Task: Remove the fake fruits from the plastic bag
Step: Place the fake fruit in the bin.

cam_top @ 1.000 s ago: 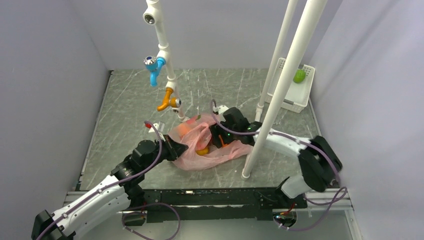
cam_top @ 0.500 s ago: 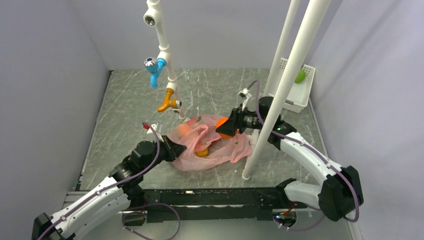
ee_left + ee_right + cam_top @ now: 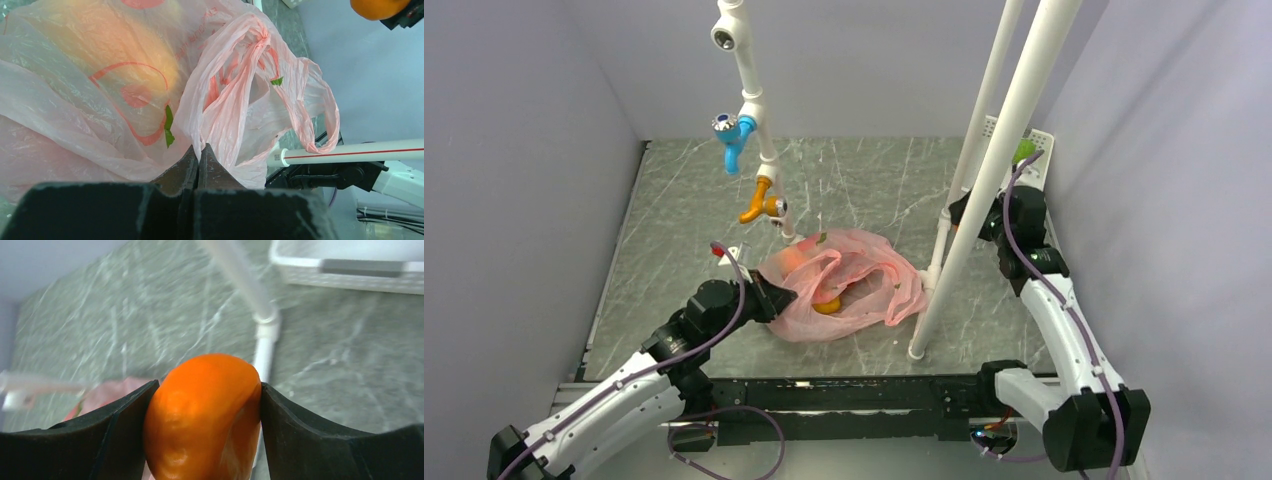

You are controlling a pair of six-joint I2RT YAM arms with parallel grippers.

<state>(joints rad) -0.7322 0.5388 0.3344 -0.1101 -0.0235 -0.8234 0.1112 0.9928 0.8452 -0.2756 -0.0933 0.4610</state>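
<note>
Little made out of the red print on the bag [image 3: 125, 100]: curved red strokes and a row of small letters, too creased to read. Found the bag [image 3: 854, 285] crumpled on the table [image 3: 684, 220], just left of the slanted pole [image 3: 969, 240]. Stretched the left arm low from the near left corner, wrist pointed at the bag. Pinched the bag's near-left edge in the left gripper [image 3: 197, 152], fingers pressed flat together on the thin film. Raised the right arm along the right side, forearm climbing away from its base, wrist turned in behind the poles, between bag and basket [image 3: 350, 270]. Clamped an orange fruit [image 3: 205, 415] in the right gripper [image 3: 205, 390], fingers spread wide against its two sides, up off the table and outside the bag. Spotted two more fruits in the bag: a yellow-orange one [image 3: 829, 305] at the mouth, an orange one [image 3: 792, 258] glowing through the film at the far left. Noted a green fruit [image 3: 1024, 150] in the basket, far right corner.
</note>
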